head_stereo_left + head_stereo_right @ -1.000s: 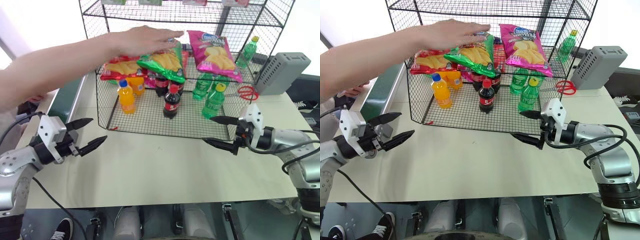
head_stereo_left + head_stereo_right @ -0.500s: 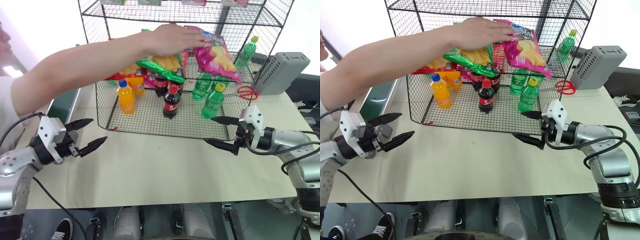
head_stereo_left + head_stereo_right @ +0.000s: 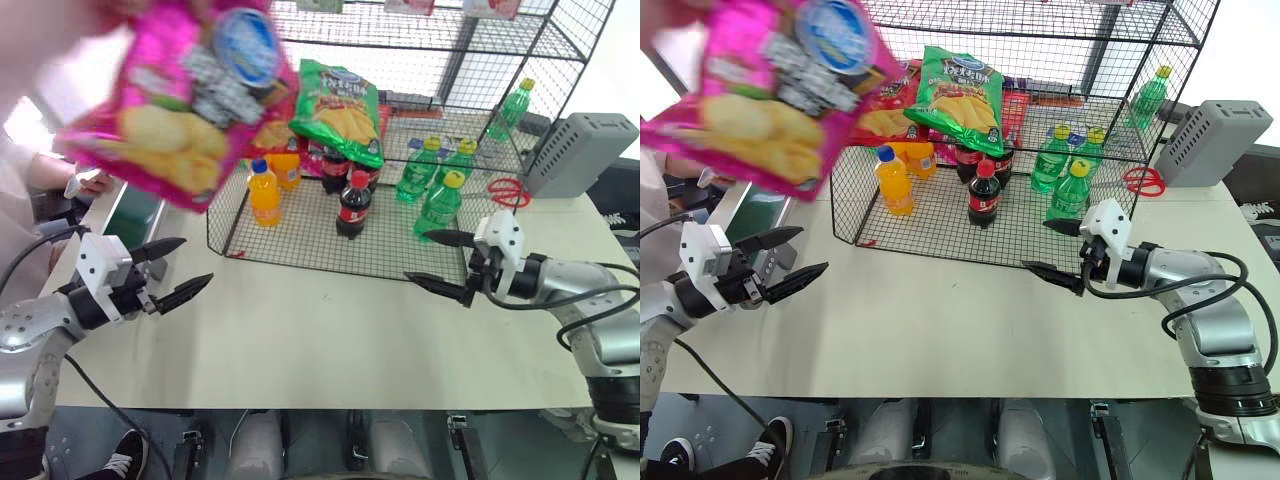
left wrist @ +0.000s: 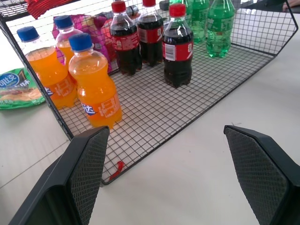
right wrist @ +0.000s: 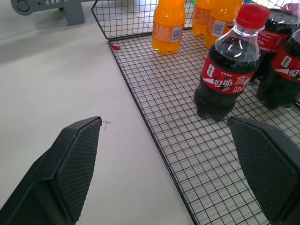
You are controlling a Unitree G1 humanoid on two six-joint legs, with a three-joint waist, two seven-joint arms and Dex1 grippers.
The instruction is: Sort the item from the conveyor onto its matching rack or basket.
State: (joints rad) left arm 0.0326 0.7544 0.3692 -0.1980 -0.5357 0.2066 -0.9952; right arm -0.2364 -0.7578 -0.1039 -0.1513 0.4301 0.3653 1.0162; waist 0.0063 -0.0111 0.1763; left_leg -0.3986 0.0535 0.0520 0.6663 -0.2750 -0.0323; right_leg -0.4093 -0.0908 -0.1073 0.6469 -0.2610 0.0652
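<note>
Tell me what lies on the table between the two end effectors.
Nothing: in the left eye view, bare table runs from the left end effector to the right end effector.

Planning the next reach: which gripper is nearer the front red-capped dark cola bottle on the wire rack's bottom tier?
Right. The right gripper hangs just off the cola bottle's right; the left gripper sits farther off, beyond the rack's left corner.

Bare tabletop between the claws, crowded rack beyond

Both grippers, left and right, hover spread over bare table; past their tips the rack floor holds orange bottles, cola bottles and green bottles.
</note>
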